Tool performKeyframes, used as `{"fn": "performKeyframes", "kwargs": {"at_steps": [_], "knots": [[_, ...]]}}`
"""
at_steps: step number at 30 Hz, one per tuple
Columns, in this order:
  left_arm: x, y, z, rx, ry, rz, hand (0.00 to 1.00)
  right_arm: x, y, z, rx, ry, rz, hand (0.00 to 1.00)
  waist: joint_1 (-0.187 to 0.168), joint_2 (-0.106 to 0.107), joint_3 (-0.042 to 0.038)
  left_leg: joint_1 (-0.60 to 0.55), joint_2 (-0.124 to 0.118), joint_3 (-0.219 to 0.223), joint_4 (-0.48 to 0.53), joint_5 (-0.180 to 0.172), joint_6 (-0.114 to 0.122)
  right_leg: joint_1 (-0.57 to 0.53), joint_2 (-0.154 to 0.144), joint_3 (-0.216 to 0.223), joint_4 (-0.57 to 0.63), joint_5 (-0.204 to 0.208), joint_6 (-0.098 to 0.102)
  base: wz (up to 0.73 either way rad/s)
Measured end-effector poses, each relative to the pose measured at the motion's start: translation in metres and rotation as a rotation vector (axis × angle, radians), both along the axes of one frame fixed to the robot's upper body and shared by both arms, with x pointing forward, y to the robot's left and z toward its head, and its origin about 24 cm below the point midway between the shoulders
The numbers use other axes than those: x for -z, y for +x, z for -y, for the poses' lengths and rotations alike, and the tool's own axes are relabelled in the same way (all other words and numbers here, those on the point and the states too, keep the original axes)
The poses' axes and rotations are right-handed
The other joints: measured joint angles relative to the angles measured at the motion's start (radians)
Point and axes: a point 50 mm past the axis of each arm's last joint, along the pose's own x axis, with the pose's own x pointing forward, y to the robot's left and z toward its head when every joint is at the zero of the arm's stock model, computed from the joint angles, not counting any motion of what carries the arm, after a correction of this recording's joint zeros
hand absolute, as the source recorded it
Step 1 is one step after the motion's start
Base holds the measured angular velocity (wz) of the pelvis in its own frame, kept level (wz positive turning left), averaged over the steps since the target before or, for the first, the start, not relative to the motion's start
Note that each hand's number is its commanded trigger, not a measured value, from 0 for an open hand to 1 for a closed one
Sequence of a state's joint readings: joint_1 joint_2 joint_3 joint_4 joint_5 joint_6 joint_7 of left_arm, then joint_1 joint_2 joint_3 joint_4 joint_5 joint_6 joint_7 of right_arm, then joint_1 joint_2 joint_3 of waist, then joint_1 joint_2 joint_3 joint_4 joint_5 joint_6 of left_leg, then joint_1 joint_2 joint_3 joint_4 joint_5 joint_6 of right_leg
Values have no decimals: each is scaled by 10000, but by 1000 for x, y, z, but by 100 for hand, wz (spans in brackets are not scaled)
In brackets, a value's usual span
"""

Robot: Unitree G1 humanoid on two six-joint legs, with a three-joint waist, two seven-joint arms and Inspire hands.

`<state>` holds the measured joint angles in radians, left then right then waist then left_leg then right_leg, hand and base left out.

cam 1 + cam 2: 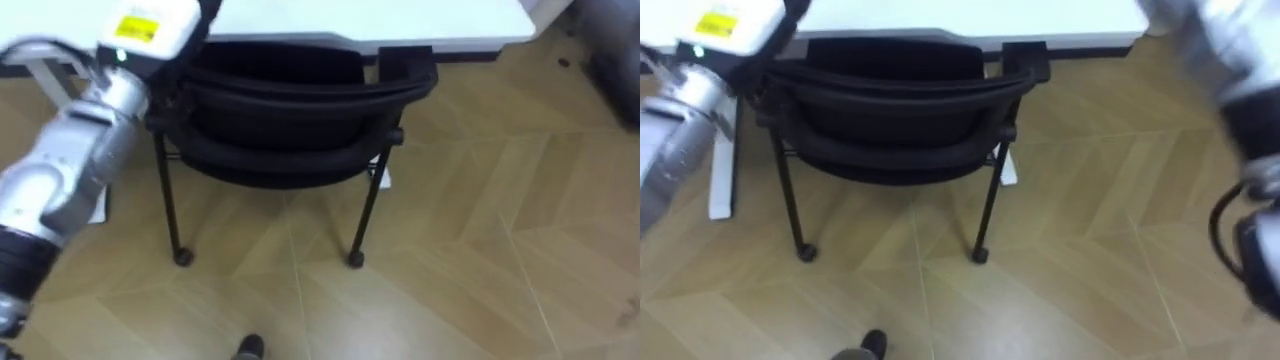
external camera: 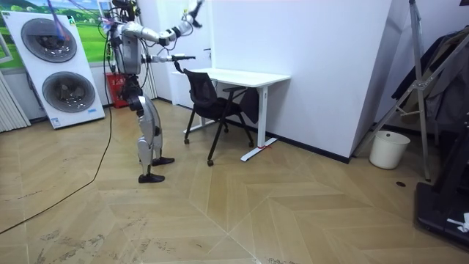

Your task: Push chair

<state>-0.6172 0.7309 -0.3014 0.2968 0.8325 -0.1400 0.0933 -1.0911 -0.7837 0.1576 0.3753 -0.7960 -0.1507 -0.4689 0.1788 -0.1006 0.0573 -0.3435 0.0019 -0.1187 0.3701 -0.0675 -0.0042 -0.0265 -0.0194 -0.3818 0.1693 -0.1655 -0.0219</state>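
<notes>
A black chair [image 1: 300,95] on slim legs with small casters stands right in front of me, its seat tucked partly under a white desk [image 1: 380,20]. I look down on its curved backrest from behind. My left hand [image 1: 150,25], white-backed with a yellow label, is at the backrest's upper left corner. In the room view I stand upright behind the chair [image 2: 209,99], left hand [image 2: 178,57] stretched out to the backrest. My right arm is lifted high, with the right hand [image 2: 193,9] up near the wall, well away from the chair.
The desk [image 2: 242,75] stands against a white wall. Two stacked washing machines [image 2: 55,66] and a red object [image 2: 117,88] are behind me. A white bin [image 2: 388,149] and a rack with dark clothing [image 2: 440,66] are at the room view's right. Wooden floor surrounds the chair.
</notes>
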Motion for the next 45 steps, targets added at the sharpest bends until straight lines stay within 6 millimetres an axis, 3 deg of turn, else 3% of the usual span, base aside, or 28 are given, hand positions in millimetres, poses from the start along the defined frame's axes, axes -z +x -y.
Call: {"fn": "performKeyframes", "kwargs": {"at_steps": [1, 3, 4, 6, 9, 16, 20, 22, 26, 29, 30, 31, 32, 33, 34, 35, 36, 37, 38, 39, 41, 42, 45], "knots": [[-12, -2, -1, 49, -86, 525, 0, -4, -4, 2, 57, 2, 256, 0, 40, 58, -49, 2, -11, -8, -16, -8, 10, 10, -66, 17, -53, -29, 53, 16], [-84, -12, -12, 218, -2140, 3777, 0, -17, -23, -1, -156, -222, 1172, 0, -152, 294, -204, 107, -187, -33, -246, 87, 134, 19, -225, -37, -57, -104, 213, 12], [-113, -21, -22, 265, -3318, 5499, 0, -16, -29, -5, -577, -238, 1369, 0, -379, 376, -338, 321, -358, 43, -422, 118, 202, 119, -324, 4, 55, -133, 285, 0], [-134, -36, -37, 185, -4377, 7170, 0, -9, -34, -8, -1144, -47, 1327, 0, -642, 454, -547, 870, -499, 287, -858, 174, 324, 458, -538, 256, 51, -123, 382, -27], [-140, -47, -55, -20, -5248, 8035, 0, -6, -37, 5, -1358, 510, 1018, 0, -931, 584, -660, 1719, -560, 602, -1409, 182, 392, 825, -766, 540, 93, -182, 540, -32], [-133, -75, -97, -1248, -6525, 9143, 0, -22, -72, 54, -945, 2338, 2620, 0, -1368, 609, -674, 1809, -441, 1028, -1479, 145, 378, 793, -655, 1076, -28, -195, 550, -21], [-124, -124, -125, -1966, -6642, 10823, 0, -2, -110, 103, -407, 3912, 3974, 0, -1559, 611, -674, 1924, -387, 1277, -1501, -4, 393, 801, -659, 1217, -125, -195, 548, -14], [-99, -160, -154, -3212, -6934, 11243, 0, 31, -129, 134, 193, 5058, 3856, 0, -1518, 694, -695, 2156, -346, 1493, -1474, -178, 392, 976, -669, 1366, -161, -195, 550, -28], [-55, -204, -189, -5327, -8664, 11511, 0, 70, -161, 182, 618, 8152, 3924, 0, -1810, 886, -728, 2191, -336, 1509, -1504, -215, 380, 988, -659, 1392, -189, -203, 560, -5], [6, -252, -207, -7672, -10917, 11322, 0, 135, -202, 216, 1531, 11303, 4041, 0, -1762, 870, -708, 2395, -317, 1713, -1658, -272, 335, 1041, -669, 1630, -209, -288, 548, -22], [38, -274, -211, -9089, -11741, 10993, 0, 175, -225, 225, 2233, 12846, 3899, 0, -1682, 937, -732, 2451, -317, 1719, -1653, -315, 320, 1086, -673, 1640, -189, -336, 542, -11], [72, -298, -211, -10589, -12891, 10767, 0, 221, -250, 227, 2954, 14715, 3687, 0, -1666, 979, -702, 2514, -294, 1798, -1647, -387, 289, 1085, -655, 1801, -173, -399, 518, -16], [90, -310, -210, -11408, -13483, 10639, 0, 245, -264, 227, 3383, 15664, 3649, 0, -1640, 789, -704, 2513, -279, 1843, -1625, -422, 284, 1080, -654, 1831, -174, -424, 520, -18], [130, -334, -204, -13245, -14556, 10313, 0, 295, -296, 222, 4451, 17712, 3834, 0, -1593, 920, -715, 2520, -277, 1852, -1618, -455, 276, 1079, -661, 1838, -164, -466, 515, -6], [171, -356, -193, -15162, -15323, 9600, 0, 345, -333, 212, 5819, 19671, 4222, 0, -1548, 906, -795, 2521, -280, 1835, -1571, -514, 266, 1098, -665, 1843, -158, -500, 515, 0], [191, -367, -186, -16142, -15627, 9180, 0, 368, -349, 203, 6433, 20643, 4520, 0, -1535, 936, -804, 2539, -279, 1833, -1537, -553, 258, 1117, -673, 1860, -145, -538, 514, 0], [226, -389, -166, -18025, -16049, 8185, 0, 410, -378, 179, 7663, 22371, 5183, 0, -1549, 982, -809, 2647, -292, 1786, -1546, -589, 247, 1194, -706, 1883, -97, -611, 513, 0], [240, -401, -155, -18853, -16132, 7628, 0, 427, -391, 166, 8358, 23027, 5278, 0, -1590, 984, -806, 2717, -306, 1780, -1576, -594, 240, 1243, -730, 1886, -63, -662, 528, 7], [264, -420, -136, -20188, -16430, 6506, 0, 457, -415, 136, 9673, 24151, 5288, 0, -1729, 977, -812, 2821, -303, 1699, -1570, -627, 203, 1341, -817, 1840, 25, -779, 539, 11], [282, -438, -116, -21359, -16388, 5005, 0, 478, -434, 106, 10905, 24962, 4889, 0, -1788, 1020, -790, 2883, -280, 1675, -1580, -703, 141, 1450, -831, 1805, 45, -867, 546, 11], [300, -462, -85, -22637, -16647, 3230, 0, 497, -452, 70, 12393, 25832, 3083, 0, -1900, 1010, -798, 3009, -244, 1716, -1525, -820, 116, 1545, -823, 1861, 108, -930, 541, -9], [309, -473, -65, -23253, -16769, 1770, 0, 506, -452, 53, 13101, 26244, 980, 0, -1906, 1005, -793, 3043, -204, 1836, -1481, -868, 109, 1537, -821, 1921, 192, -951, 535, -39], [328, -466, -33, -23150, -16995, -2488, 0, 523, -425, 35, 13342, 25946, -5031, 0, -1815, 1022, -769, 3183, -112, 2122, -1420, -884, 129, 1525, -700, 2220, 181, -852, 504, -28]]}}
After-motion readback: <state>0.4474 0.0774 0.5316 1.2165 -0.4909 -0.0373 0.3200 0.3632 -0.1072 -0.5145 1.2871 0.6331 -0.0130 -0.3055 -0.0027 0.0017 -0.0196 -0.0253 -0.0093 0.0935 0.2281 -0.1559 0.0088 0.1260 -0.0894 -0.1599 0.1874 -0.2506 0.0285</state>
